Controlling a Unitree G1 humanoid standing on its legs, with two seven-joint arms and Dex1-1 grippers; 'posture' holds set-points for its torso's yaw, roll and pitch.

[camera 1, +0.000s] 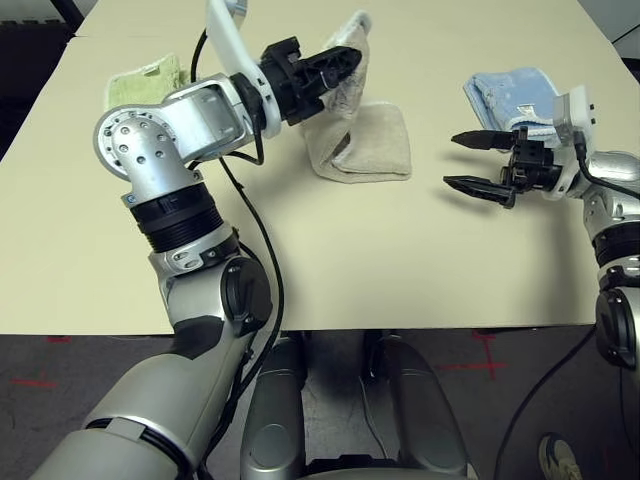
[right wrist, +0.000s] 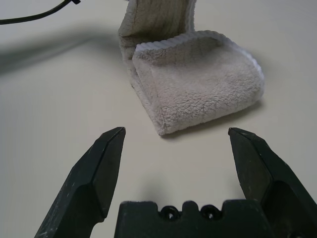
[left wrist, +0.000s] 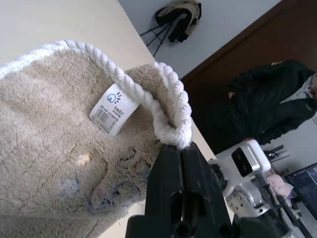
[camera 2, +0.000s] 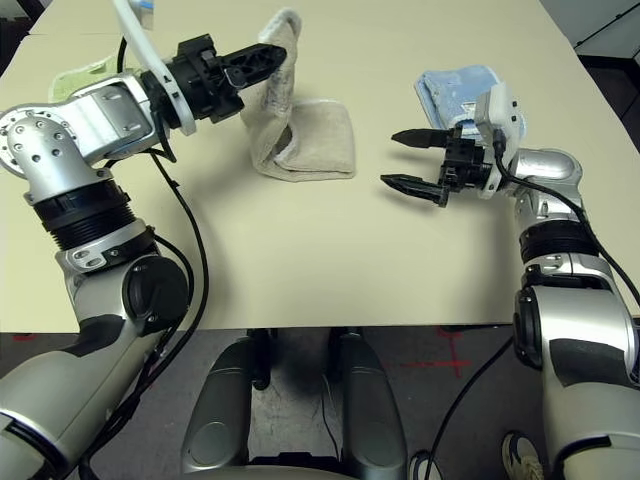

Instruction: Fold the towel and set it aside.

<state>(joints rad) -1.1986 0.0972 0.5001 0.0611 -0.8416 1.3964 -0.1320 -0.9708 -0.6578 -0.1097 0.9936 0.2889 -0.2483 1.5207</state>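
Left gripper (camera 1: 345, 58) pinches a corner of the beige towel (camera 1: 375, 145), lifting that edge above the table (camera 1: 400, 260) while the rest lies folded below. Its wrist view reveals a white label (left wrist: 114, 109) by the corded edging. Right gripper (camera 2: 405, 160) hovers wide open, empty, near the towel.

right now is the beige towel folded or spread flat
Partly folded: the towel lies doubled on the table, while the left gripper holds one corner lifted, its fingers shut on the white edging.
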